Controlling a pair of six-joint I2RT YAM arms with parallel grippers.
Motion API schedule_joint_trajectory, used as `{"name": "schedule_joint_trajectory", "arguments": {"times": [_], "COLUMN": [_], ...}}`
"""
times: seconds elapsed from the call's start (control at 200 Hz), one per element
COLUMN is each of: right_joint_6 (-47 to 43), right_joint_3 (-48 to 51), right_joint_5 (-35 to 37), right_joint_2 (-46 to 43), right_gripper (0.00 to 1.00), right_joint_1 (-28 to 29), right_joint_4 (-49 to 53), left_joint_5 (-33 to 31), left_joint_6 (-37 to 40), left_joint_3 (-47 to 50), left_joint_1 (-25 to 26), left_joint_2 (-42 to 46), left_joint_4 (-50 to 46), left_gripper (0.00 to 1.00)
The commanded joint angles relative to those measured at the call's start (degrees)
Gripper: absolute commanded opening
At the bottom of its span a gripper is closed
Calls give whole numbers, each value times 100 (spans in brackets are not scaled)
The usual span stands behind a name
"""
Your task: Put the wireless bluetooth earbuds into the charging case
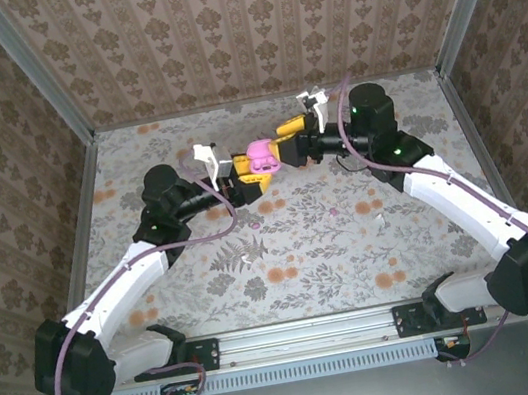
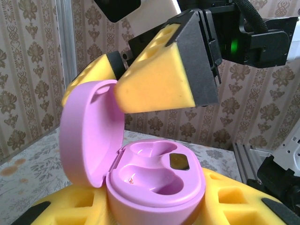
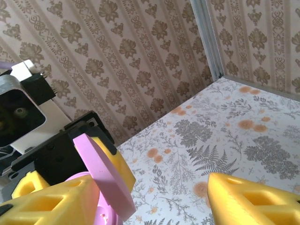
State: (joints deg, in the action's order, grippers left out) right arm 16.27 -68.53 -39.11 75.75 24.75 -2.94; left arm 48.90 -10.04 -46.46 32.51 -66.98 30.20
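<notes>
Risks flipping the lid (image 2: 89,133) shut or levering the charging case (image 2: 157,187) out of the left pincer (image 1: 249,182) pinching it above the tabletop (image 1: 304,257), given a shove from the spread right pincer (image 1: 282,150) straddling that lid; wells (image 2: 150,174) empty, one earbud (image 1: 333,211) apparently lying below.

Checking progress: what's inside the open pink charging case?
The charging case holds two empty moulded wells and a dark rectangular patch. Its lid stands open, inner face in view.
</notes>
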Motion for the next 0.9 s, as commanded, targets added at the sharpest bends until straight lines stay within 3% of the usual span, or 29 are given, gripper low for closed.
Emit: {"name": "schedule_joint_trajectory", "arguments": {"times": [0.0, 0.175, 0.32, 0.48, 0.6, 0.705, 0.805, 0.89], "right_joint_6": [178, 433, 820, 1054, 959, 1080, 1019, 879], "right_joint_3": [-204, -230, -222, -197, -60, -90, -58, -3], "right_joint_5": [269, 102, -108, 348, 1104, 1938, 1965, 2021], "right_joint_2": [63, -45, -330, -762, -863, -546, -50, 356], "right_gripper": [65, 68, 70, 69, 60, 46, 34, 33], "right_joint_1": [-17, -21, -91, -334, -581, -780, -898, -902], "right_joint_4": [46, -69, -197, 373, 1322, 2584, 3271, 3712], "left_joint_5": [98, -165, -761, -1168, -1536, -1665, -1648, -1587], "left_joint_6": [64, 118, 84, -155, -363, -459, -529, -535], "left_joint_3": [-20, 11, 169, 454, 682, 820, 892, 947], "left_joint_1": [27, 19, 2, -50, -104, -129, -123, -122], "left_joint_2": [154, 185, 221, 277, 356, 480, 603, 687], "left_joint_4": [215, 51, 50, 521, 892, 990, 980, 935], "left_gripper": [35, 35, 35, 35, 35, 35, 35, 35]}}
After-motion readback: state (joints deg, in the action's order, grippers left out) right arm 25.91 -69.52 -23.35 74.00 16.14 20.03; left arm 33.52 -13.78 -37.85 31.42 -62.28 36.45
